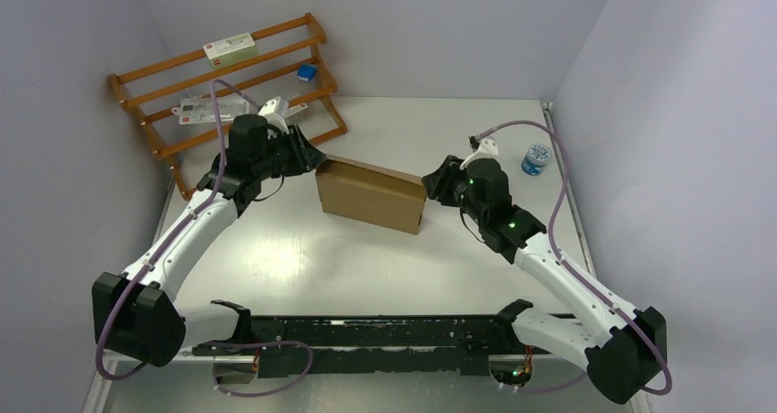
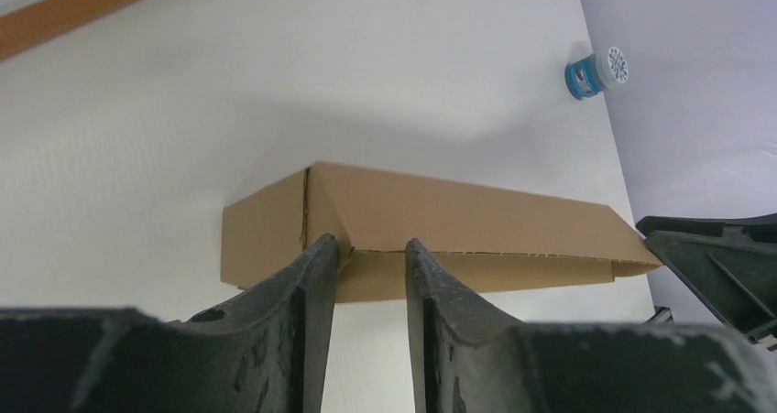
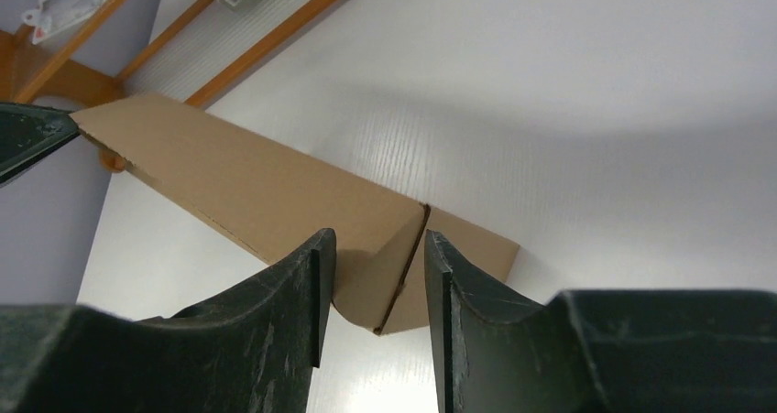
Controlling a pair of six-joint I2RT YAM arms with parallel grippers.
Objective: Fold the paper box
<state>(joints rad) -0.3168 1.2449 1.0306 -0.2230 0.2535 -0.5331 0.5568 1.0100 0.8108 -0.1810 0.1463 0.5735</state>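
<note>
Top external, white table (image 1: 275,248), lilac walls (image 1: 440,28), paper box (image 1: 371,198) centred

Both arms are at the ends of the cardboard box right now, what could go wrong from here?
1. The left end effector and right end effector look open at the ends of the paper box, so uneven pushing could skid or twist it on the table.
2. The flap edge in the left wrist view seems untucked; pressure might buckle it.

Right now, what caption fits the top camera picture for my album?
Teamwork: the left gripper and right gripper flank opposite ends of the brown paper box.
</note>
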